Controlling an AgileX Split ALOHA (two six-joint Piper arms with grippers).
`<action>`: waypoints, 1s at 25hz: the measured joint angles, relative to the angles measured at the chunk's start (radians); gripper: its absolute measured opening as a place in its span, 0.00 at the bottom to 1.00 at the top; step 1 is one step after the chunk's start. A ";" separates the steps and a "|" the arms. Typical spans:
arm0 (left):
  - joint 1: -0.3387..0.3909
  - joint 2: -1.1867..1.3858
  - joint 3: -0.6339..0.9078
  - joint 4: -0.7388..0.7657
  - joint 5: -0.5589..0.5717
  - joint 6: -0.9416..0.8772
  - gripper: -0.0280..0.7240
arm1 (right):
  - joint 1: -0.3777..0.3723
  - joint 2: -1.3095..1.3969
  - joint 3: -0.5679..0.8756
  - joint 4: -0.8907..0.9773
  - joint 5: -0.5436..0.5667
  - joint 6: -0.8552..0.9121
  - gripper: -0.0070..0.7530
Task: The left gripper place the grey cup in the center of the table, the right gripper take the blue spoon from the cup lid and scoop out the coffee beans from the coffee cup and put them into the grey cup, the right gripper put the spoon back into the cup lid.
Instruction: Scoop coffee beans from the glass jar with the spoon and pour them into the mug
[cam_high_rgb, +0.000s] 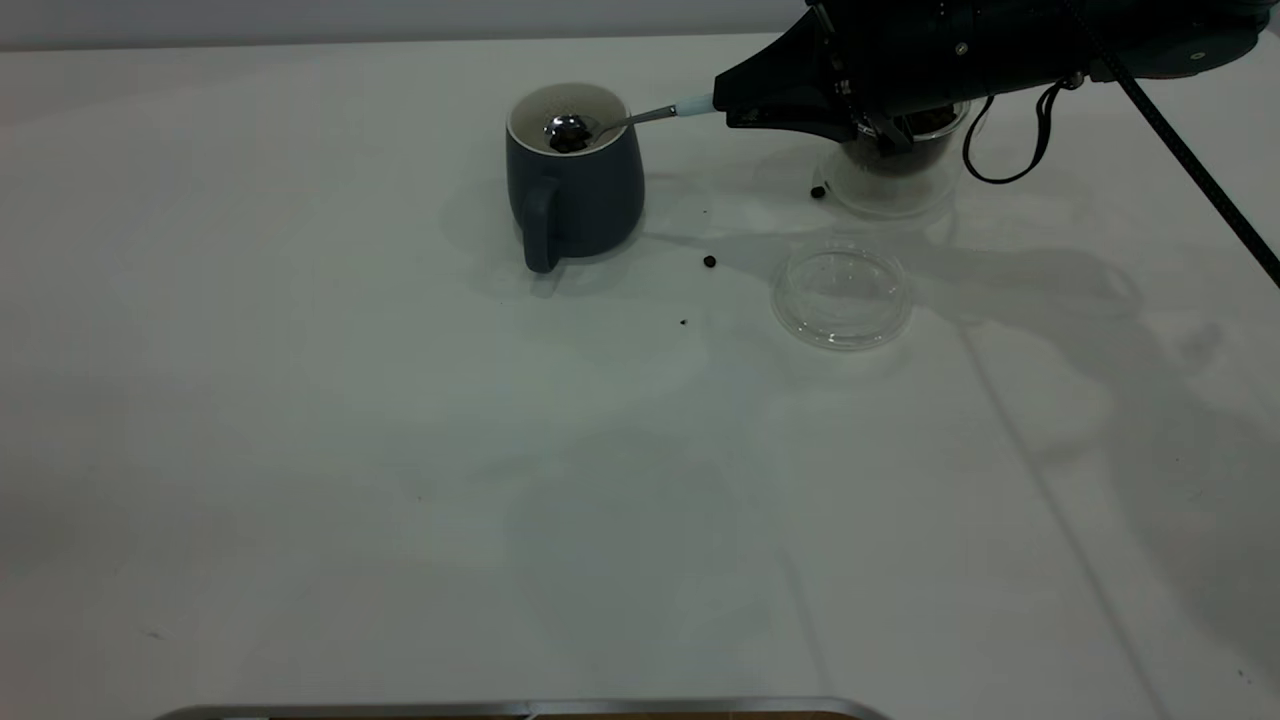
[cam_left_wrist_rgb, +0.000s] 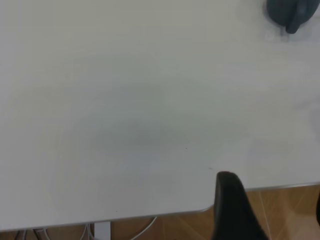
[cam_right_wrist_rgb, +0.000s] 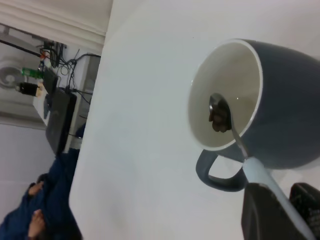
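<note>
The grey cup (cam_high_rgb: 573, 190) (cam_right_wrist_rgb: 285, 120) (cam_left_wrist_rgb: 292, 11) stands upright near the middle of the table (cam_high_rgb: 300, 450), its handle toward the front. My right gripper (cam_high_rgb: 722, 103) (cam_right_wrist_rgb: 282, 199) is shut on the pale handle of the blue spoon (cam_high_rgb: 690, 105) (cam_right_wrist_rgb: 265, 182). The spoon's bowl (cam_high_rgb: 568, 131) (cam_right_wrist_rgb: 219, 115) hangs inside the cup's mouth with a few coffee beans in it. The coffee cup (cam_high_rgb: 900, 165) with beans stands behind my right arm, partly hidden. The cup lid (cam_high_rgb: 842, 297) lies bare in front of it. My left gripper (cam_left_wrist_rgb: 272, 210) is open at the table's near edge.
Three loose beans lie on the table: one by the coffee cup (cam_high_rgb: 818, 191), one (cam_high_rgb: 709, 261) between cup and lid, one smaller (cam_high_rgb: 683, 322). A metal strip (cam_high_rgb: 520, 708) edges the table's front. A person in blue clothing (cam_right_wrist_rgb: 45, 210) sits beyond the table's left end.
</note>
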 joint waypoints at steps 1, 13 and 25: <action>0.000 0.000 0.000 0.000 0.000 0.000 0.66 | 0.000 0.000 0.000 0.000 -0.001 -0.010 0.16; 0.000 0.000 0.000 0.000 0.000 -0.002 0.66 | 0.001 -0.074 0.000 -0.047 -0.042 -0.114 0.16; 0.000 0.000 0.000 0.000 0.000 -0.001 0.66 | -0.033 -0.194 0.000 -0.189 0.010 0.023 0.16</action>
